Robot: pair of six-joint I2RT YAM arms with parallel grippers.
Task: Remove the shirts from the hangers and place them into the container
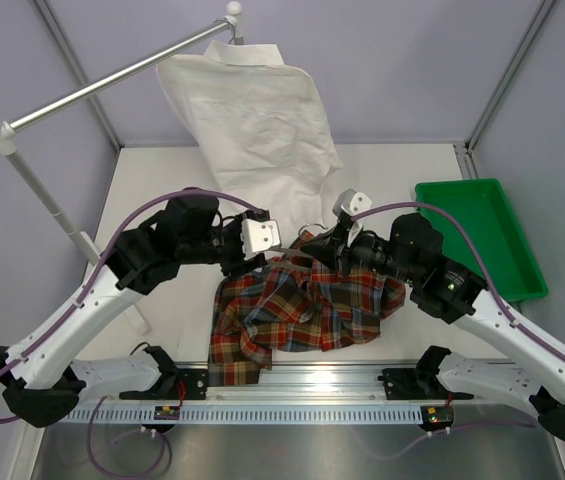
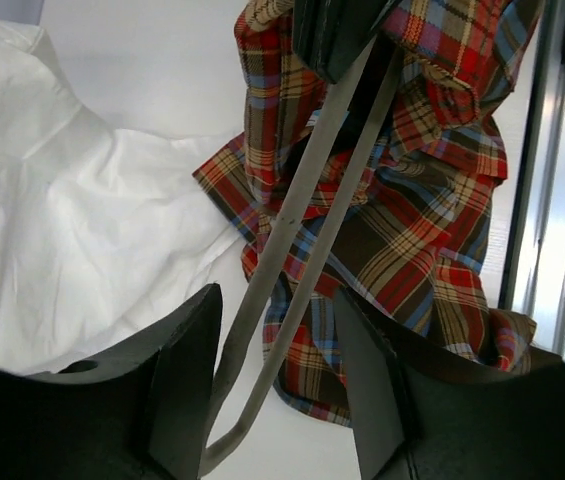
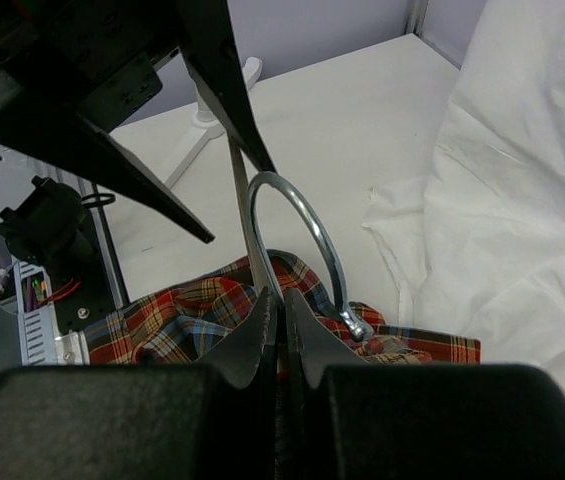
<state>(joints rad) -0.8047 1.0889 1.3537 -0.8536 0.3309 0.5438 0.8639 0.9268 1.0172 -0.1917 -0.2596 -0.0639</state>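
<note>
The red-orange plaid shirt [image 1: 302,310] lies crumpled on the table between my arms, still hanging on a thin grey wire hanger [image 2: 290,215]. My right gripper [image 3: 280,300] is shut on the hanger's neck just below its silver hook [image 3: 324,245]. My left gripper [image 2: 280,300] stands open around the hanger's bent lower corner, with a gap on each side of the wire. In the top view the left gripper [image 1: 272,255] and right gripper [image 1: 317,245] face each other above the shirt. The off-white shirt [image 1: 262,120] hangs from the rail and drapes onto the table. The green container [image 1: 482,235] sits at the right.
The long silver rail [image 1: 112,85] slants across the back left on a white stand [image 3: 207,100]. An aluminium mounting rail [image 1: 302,380] runs along the table's near edge. The off-white shirt's hem [image 2: 72,230] lies close behind the plaid shirt.
</note>
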